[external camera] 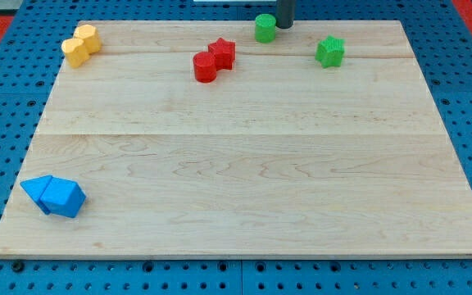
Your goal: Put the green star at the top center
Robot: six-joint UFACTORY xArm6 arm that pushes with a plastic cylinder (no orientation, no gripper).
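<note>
The green star (330,51) lies on the wooden board (244,164) near the view's top right. A green round block (265,28) sits at the top centre. My tip (285,25) is at the board's top edge, just right of the green round block and close to it. The green star is well to the right of my tip and a little lower.
A red star (222,52) and a red cylinder (205,67) touch each other left of the top centre. Two yellow blocks (81,45) sit together at the top left. Two blue blocks (54,196) lie at the bottom left.
</note>
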